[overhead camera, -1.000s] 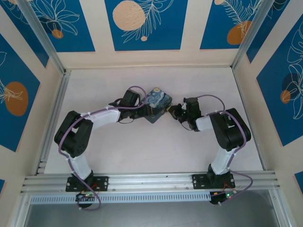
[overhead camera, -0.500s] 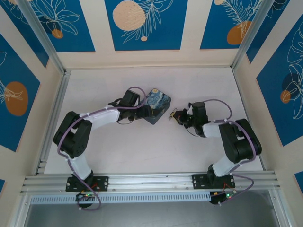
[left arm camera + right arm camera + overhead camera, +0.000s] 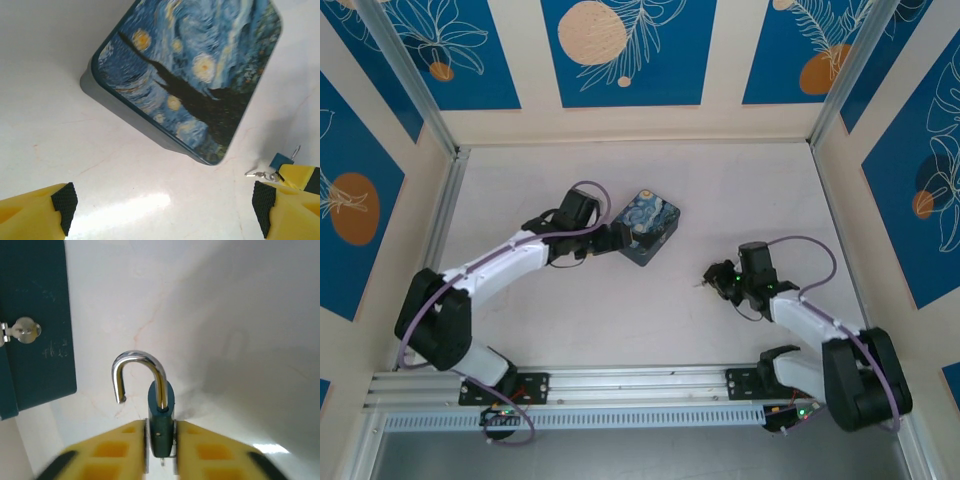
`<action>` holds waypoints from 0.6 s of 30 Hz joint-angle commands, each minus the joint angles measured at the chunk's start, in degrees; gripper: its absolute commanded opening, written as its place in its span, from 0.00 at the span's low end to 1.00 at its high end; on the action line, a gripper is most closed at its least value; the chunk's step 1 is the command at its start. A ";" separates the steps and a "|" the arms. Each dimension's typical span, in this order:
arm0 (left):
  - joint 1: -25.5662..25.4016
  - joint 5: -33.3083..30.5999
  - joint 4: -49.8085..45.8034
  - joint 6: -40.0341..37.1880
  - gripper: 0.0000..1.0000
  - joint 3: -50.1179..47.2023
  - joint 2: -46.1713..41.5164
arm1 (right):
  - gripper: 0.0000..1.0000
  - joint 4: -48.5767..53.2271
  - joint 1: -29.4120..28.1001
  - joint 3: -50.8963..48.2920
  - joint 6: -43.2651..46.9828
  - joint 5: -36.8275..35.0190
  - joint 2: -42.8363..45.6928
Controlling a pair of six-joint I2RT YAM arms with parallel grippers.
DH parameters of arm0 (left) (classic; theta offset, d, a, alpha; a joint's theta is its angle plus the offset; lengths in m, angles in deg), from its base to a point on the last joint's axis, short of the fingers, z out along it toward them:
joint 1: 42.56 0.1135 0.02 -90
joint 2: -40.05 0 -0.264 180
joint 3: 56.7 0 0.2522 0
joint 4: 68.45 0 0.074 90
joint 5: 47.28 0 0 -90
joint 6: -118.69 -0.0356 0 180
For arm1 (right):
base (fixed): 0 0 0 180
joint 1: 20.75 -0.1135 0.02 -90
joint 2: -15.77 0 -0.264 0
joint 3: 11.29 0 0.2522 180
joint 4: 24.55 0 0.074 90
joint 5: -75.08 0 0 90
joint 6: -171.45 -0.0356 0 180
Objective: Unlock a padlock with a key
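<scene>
The padlock (image 3: 161,410) is sitting upright between the two yellow fingers of the right gripper (image 3: 161,440), which is clamping narrowly on its dark teal body. The right wrist camera is showing what the other cameras are not making plain: the silver shackle (image 3: 137,370) is standing open, one leg seated in the body and the free end hanging in the air to the left.

The left wrist camera is catching the same padlock (image 3: 275,160) from the far side as a small teal block. A tiny grey key (image 3: 258,174) is poking out just beside it. It is too small to tell whether it is seated in the lock.

From above, the right gripper (image 3: 715,277) is hovering low over the table (image 3: 620,320), well apart from the box (image 3: 648,225). The padlock there is too small to make out.

The box (image 3: 190,75) is lying flat, showing a swirling blue-and-yellow night-sky print on its lid and dark sides. Its plain teal side wall (image 3: 35,315) is showing in the right wrist view, carrying a small round metal fitting (image 3: 22,331).

The left gripper (image 3: 160,212) is spreading wide, its fingers (image 3: 37,215) sitting at the lower corners of its own view with nothing between them, near the box's corner. From above, the left gripper (image 3: 610,238) is moving just beside the box's left side.
</scene>
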 commanded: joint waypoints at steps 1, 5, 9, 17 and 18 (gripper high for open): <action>-0.32 -1.56 -3.19 -1.11 0.92 -0.81 -3.32 | 0.50 12.59 0.36 -0.45 -0.24 -5.65 5.85; -0.18 -2.65 -4.91 -1.37 0.93 -0.75 -6.17 | 0.60 19.07 0.54 -0.35 -1.53 -8.70 14.21; -0.07 -5.22 -7.10 -2.20 0.95 -0.57 -9.53 | 0.78 23.60 1.01 0.90 -1.26 -9.69 20.86; 1.36 -17.84 -13.29 -6.51 1.00 0.09 -15.52 | 1.00 27.73 2.82 10.29 6.75 -14.17 20.08; 1.64 -20.17 -13.65 -7.27 1.00 -0.13 -16.18 | 1.00 28.24 3.15 12.00 7.87 -15.61 18.73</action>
